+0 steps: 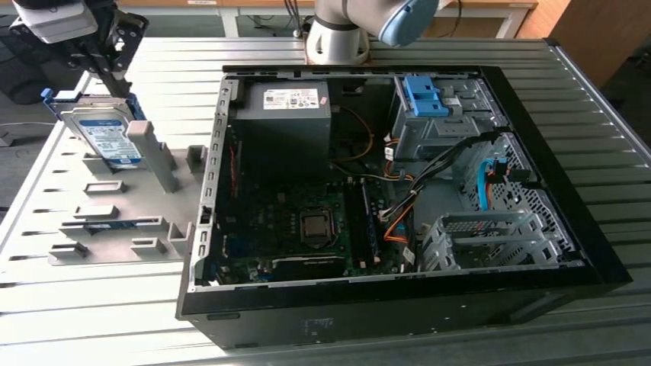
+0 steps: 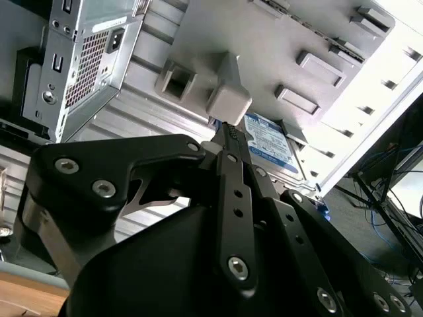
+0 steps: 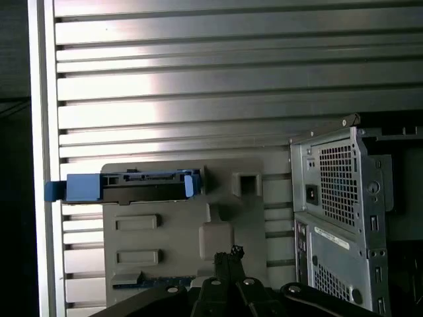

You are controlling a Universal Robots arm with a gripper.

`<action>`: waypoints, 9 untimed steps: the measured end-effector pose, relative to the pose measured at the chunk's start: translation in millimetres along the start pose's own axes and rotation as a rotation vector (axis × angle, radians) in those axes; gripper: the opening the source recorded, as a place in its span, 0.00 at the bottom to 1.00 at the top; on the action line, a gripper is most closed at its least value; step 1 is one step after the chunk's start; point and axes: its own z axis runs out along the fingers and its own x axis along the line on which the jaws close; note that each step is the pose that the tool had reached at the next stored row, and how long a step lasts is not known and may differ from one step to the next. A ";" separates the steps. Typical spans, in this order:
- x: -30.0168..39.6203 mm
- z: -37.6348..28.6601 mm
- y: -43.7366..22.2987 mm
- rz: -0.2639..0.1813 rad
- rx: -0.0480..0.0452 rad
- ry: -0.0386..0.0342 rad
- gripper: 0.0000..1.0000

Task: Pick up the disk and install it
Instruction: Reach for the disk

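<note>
1. Black gripper (image 2: 227,130) linkage sits closest to the lens in both wrist views; its fingertips are pressed together with nothing between them
2. Disk (image 1: 102,139) stands on edge, leaning back with its label showing, in the gray fixture tray (image 1: 30,229) on the exterior view's left
3. Seen in the exterior view, the gripper hangs just above the disk's upper edge; in the first wrist view the fingertips and the blue caddy are apart, with no contact
4. Tall gray post (image 2: 228,99) of the tray rises just beside the disk; in the second wrist view it stands directly ahead of the fingertips and covers part of the disk
5. Open computer case (image 1: 539,152) lies on the slatted metal table (image 1: 610,175), just beside the tray on the exterior view's right
6. Inside the case, a dark power-supply box (image 1: 290,103) and a bare blue bracket (image 1: 422,95) sit along the far side, well apart from the gripper
</note>
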 end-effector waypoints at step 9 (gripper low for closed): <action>17.8 1.6 -0.6 0.000 0.0000 -0.0001 0.11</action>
